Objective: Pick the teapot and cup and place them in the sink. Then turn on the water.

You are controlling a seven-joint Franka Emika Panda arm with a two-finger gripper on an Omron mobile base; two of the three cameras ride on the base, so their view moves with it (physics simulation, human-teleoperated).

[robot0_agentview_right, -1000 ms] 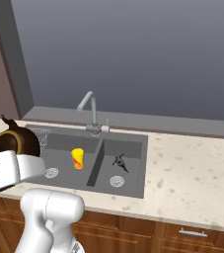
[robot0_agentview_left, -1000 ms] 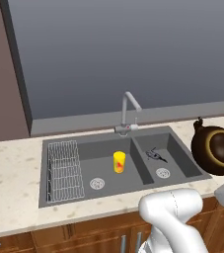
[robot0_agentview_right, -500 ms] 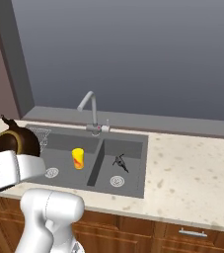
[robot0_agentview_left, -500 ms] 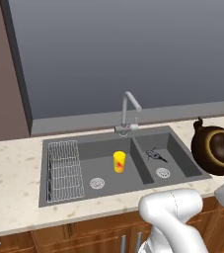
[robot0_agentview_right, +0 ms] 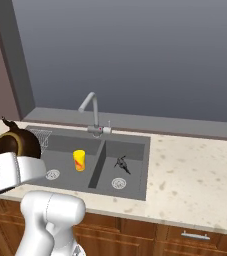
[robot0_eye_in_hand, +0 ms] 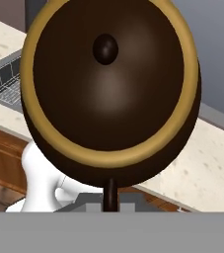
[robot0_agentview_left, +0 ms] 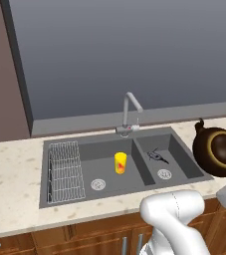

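I am seeing the sink (robot0_agentview_left: 181,158) set into the counter (robot0_agentview_right: 200,182), its left basin holding the cup (robot0_agentview_left: 120,163), which is standing upright between the rack (robot0_agentview_left: 63,169) and the divider. A small dark object (robot0_agentview_left: 156,156) is lying in the right basin near its drain. The faucet (robot0_agentview_left: 130,113) is standing behind the divider with no stream falling from it. The teapot (robot0_eye_in_hand: 111,84) is hanging in the air in front of the sink's middle, clear of the counter, its gold-rimmed top turned toward the hand camera. I am reading the gripper (robot0_eye_in_hand: 111,195) as nearly closed, pinching the teapot's thin handle.
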